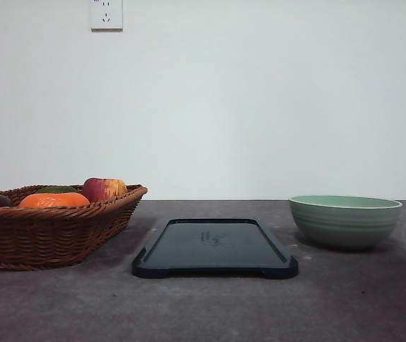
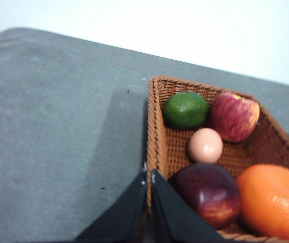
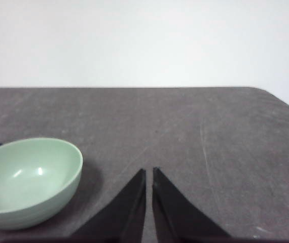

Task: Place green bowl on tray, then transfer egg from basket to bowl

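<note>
Step in hand, as I judge it: bowl onto tray, not yet begun. The round pale sage-green glazed bowl (image 1: pixel 345 221) sits on the grey table (image 1: pixel 203 306) at roughly 3 o'clock from the flat glossy blackish rectangular tray (image 1: pixel 215 247), apart from it, upright and empty. The tray is bare.

The right gripper (image 3: pixel 149 174) has its black jaws together, a hairline slit between the tips, holding nothing. In the right wrist view the bowl lies off to one side of the tips, not in line. It needs to open wide, swing over to the rim, and pinch the wall with one finger inside and one outside. The glaze looks slick, so take a deep bite, lift level, and set down at tray centre, clear of the raised rim.

The left gripper (image 2: pixel 149 177) also has its jaws closed and empty, tips right at the braided rim of the wide brown woven wicker basket (image 2: pixel 157 126). The small pinkish egg (image 2: pixel 205 145) lies in the basket among a green lime (image 2: pixel 185 110), a red-yellow apple (image 2: pixel 235 116), a dark red plum-like fruit (image 2: pixel 209 192) and an orange (image 2: pixel 274 200). It looks to be touching the apple and sits close to the dark fruit, so a top-down approach is safer later.

Writing: none readable. There are faint marks on the tray's surface, illegible. No brands or labels visible.
</note>
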You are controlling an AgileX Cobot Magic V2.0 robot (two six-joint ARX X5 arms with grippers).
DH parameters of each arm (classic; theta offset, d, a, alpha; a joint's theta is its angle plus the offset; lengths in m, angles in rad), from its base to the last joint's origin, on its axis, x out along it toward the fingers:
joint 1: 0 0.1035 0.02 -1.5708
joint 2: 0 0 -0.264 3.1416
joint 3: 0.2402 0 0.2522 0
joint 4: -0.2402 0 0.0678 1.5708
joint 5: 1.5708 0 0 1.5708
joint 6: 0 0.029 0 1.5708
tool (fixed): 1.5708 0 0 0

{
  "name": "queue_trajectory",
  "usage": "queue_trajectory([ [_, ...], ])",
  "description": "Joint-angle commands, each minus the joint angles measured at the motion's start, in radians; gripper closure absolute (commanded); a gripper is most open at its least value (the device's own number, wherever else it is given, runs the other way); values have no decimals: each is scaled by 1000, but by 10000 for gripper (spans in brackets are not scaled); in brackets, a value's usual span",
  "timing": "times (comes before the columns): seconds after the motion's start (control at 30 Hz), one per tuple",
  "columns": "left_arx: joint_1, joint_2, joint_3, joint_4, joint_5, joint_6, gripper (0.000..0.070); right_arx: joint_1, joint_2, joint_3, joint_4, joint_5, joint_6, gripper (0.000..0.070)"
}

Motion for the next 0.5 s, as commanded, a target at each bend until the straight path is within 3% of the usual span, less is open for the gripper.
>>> queue_trajectory([
  [0.0, 1, -1, -19, -8, 2, -94, 700, 1, -2, -4, 7, -8, 44, 685],
  [0.2, 0, -1, -19, -8, 2, -230, 700, 1, -1, -4, -3, -42, 216, 688],
  [0.3, 0, -1, -19, -8, 2, -279, 700, 1, -1, -4, -12, -47, 229, 692],
  [0.47, 0, -1, -19, 0, 2, -284, 700, 1, -1, -3, -11, -53, 229, 692],
])
